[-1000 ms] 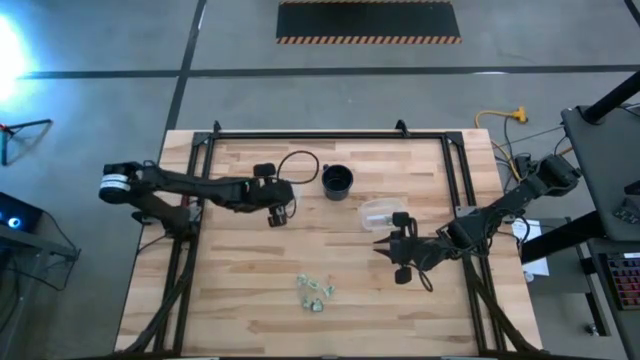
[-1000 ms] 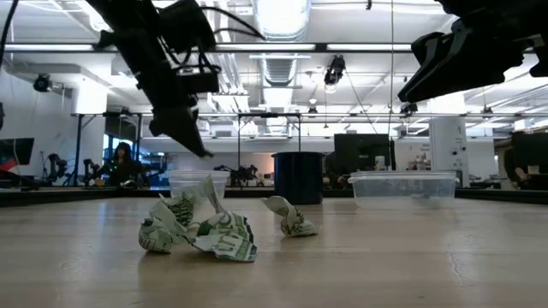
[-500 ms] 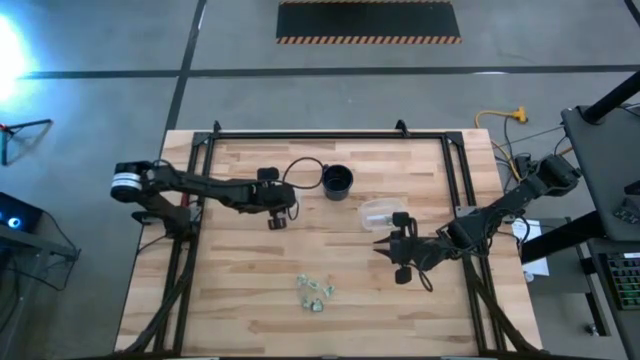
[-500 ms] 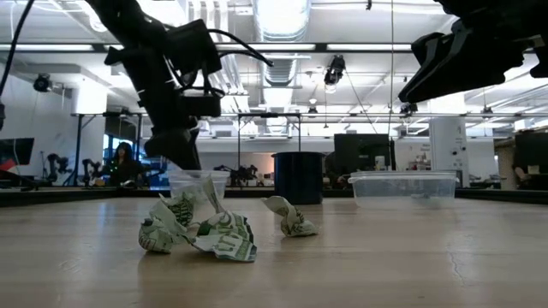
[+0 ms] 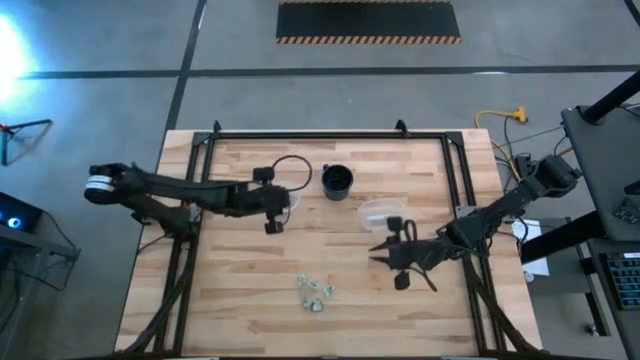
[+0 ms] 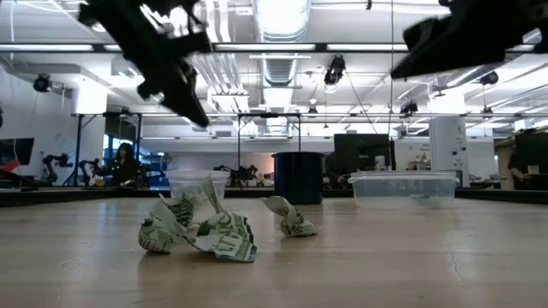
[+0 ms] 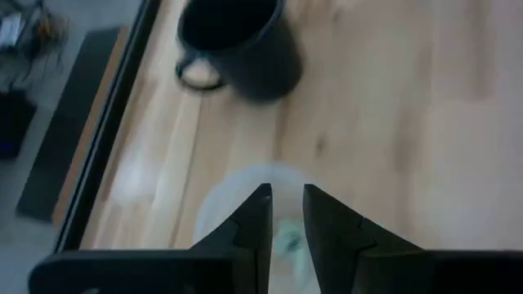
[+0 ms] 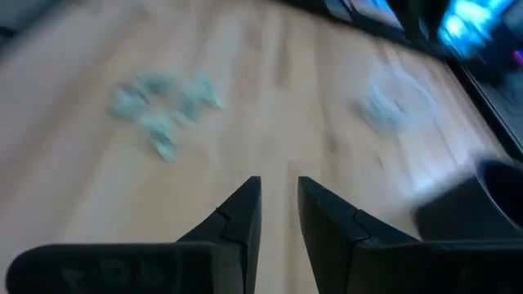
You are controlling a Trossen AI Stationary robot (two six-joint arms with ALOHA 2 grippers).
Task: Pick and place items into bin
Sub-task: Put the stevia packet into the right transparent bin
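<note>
Wooden planks form the table (image 5: 250, 300), carrying three containers: one dark mug (image 5: 337, 181), one clear plastic cup (image 7: 245, 204) under the left claw (image 7: 285, 196) with a greenish scrap inside, and one clear shallow tub (image 5: 381, 213) whose contents I cannot make out. Near the front edge lies a small cluster of crumpled green-and-white wrappers (image 5: 314, 291). Both the left claw and the right claw (image 5: 383, 254) hover with fingers slightly apart, clamping nothing.

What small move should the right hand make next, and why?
Probably the right hand should move toward the crumpled wrappers near the table's front edge and descend. It hangs above the wood with nothing between its fingers; the wrappers still lie loose. The left hand is over the clear cup.
</note>
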